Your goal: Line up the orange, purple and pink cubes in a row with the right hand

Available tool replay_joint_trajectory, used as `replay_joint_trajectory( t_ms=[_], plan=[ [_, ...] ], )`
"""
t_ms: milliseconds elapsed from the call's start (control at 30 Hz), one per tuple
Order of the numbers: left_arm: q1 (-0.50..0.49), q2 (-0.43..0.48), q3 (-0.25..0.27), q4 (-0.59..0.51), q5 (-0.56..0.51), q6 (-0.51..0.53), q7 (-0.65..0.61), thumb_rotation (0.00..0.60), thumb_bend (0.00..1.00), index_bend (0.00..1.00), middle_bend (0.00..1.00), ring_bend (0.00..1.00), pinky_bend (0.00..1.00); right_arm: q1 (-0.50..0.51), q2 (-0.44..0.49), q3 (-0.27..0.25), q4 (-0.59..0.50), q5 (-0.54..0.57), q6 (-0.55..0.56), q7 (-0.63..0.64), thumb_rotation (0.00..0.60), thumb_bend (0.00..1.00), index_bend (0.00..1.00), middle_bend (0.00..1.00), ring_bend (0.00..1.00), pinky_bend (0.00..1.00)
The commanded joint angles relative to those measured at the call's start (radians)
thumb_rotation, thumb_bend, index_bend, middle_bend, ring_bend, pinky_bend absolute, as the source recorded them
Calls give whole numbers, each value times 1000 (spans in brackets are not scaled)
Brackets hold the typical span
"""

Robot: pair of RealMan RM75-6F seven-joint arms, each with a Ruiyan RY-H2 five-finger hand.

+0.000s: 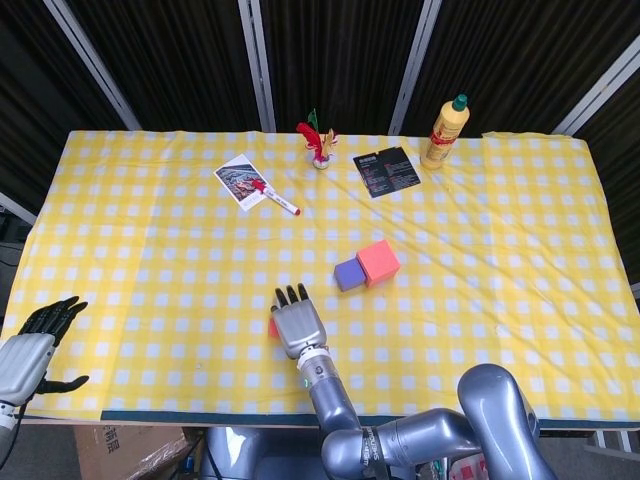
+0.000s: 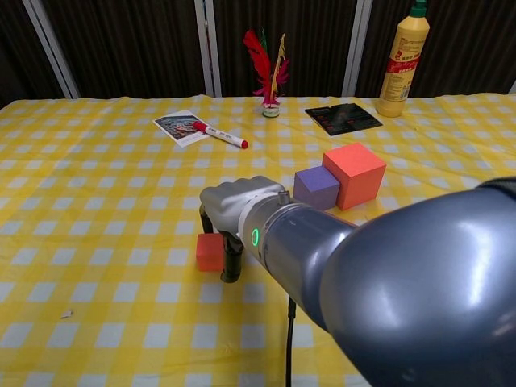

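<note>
The small orange cube (image 2: pixel 210 251) sits on the yellow checked tabletop (image 1: pixel 150 250) near the front edge, directly beneath the right robot hand (image 2: pixel 234 214). That robot hand arches over the cube with its fingers (image 2: pixel 232 260) curled downward; the dark fingertips reach the cloth just beside the cube's right face, and the cube's upper right part is hidden by the palm. Whether the fingers actually clamp the cube cannot be determined from either view. In the head view only a sliver of the orange cube (image 1: pixel 272 327) shows at the left side of the right robot hand (image 1: pixel 297 326). The purple cube (image 2: pixel 317 187) and the larger pink cube (image 2: pixel 354 174) rest farther back and to the right, touching each other side by side, well apart from the orange cube. The left robot hand (image 1: pixel 35 345) hangs over the tabletop's front left corner, fingers spread and holding nothing. Along the far side stand a photo card (image 1: pixel 240 181) with a red marker (image 1: pixel 274 197) lying across its corner, a feather shuttlecock (image 1: pixel 318 143), a black card (image 1: pixel 386 170) and a yellow bottle (image 1: pixel 446 130).
</note>
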Motion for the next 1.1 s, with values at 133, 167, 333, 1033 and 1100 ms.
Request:
replay_joint_trajectory(
  t_ms=[133, 167, 333, 1033, 1100],
  plan=[
    [0, 0, 0, 0, 0, 1, 1, 600, 21, 0, 0, 0, 33, -4, -4, -1, -12, -10, 3, 2, 600, 313, 377, 75, 0, 36],
    [0, -1, 0, 0, 0, 1, 2, 600, 21, 0, 0, 0, 33, -4, -5, -1, -12, -12, 3, 4, 600, 312, 395, 75, 0, 36],
    [1, -1, -1, -1, -3, 2, 4, 600, 20, 0, 0, 0, 33, -7, -14, -4, -4, -24, 1, 10, 600, 312, 442, 75, 0, 36],
    [-2, 0, -3, -3, -9, -3, 6, 600, 21, 0, 0, 0, 33, -22, -45, 3, 13, -50, -10, 34, 600, 422, 525, 76, 0, 36],
    [-2, 0, -3, -3, -10, -3, 5, 600, 21, 0, 0, 0, 33, -25, -43, 2, 10, -52, -10, 34, 600, 432, 526, 76, 0, 36]
  ],
)
